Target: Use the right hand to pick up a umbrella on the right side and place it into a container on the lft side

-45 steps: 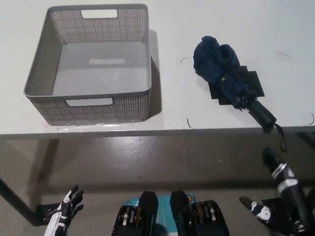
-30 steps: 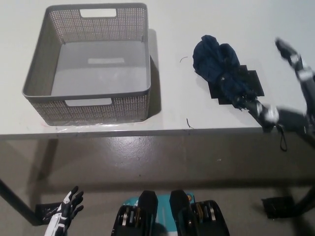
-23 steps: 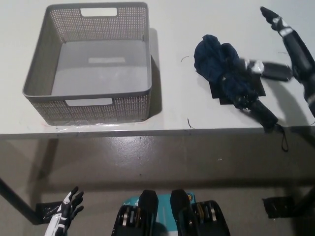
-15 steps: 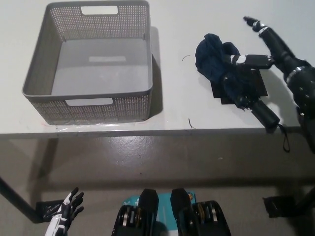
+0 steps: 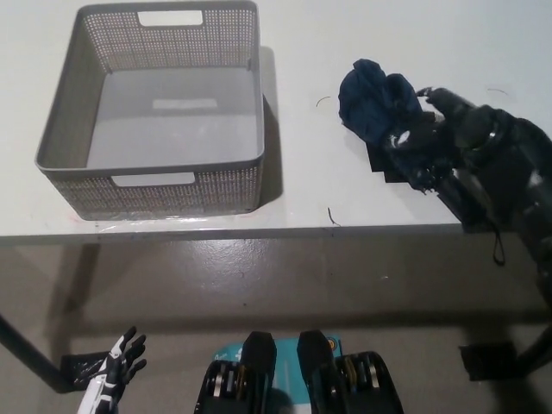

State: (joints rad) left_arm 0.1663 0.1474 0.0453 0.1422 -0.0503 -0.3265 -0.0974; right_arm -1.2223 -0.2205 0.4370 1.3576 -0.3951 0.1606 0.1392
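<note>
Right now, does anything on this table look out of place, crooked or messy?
Mostly tidy. The navy umbrella lies askew near the table's right front edge, its canopy loose and bunched rather than strapped, and its wrist strap dangles over the edge. The right hand is over it. The grey basket sits square and empty.

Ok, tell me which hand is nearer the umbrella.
Right. The black right hand is over the folded navy umbrella on the table, at its middle. The white left hand hangs below the table edge at lower left, far away.
</note>
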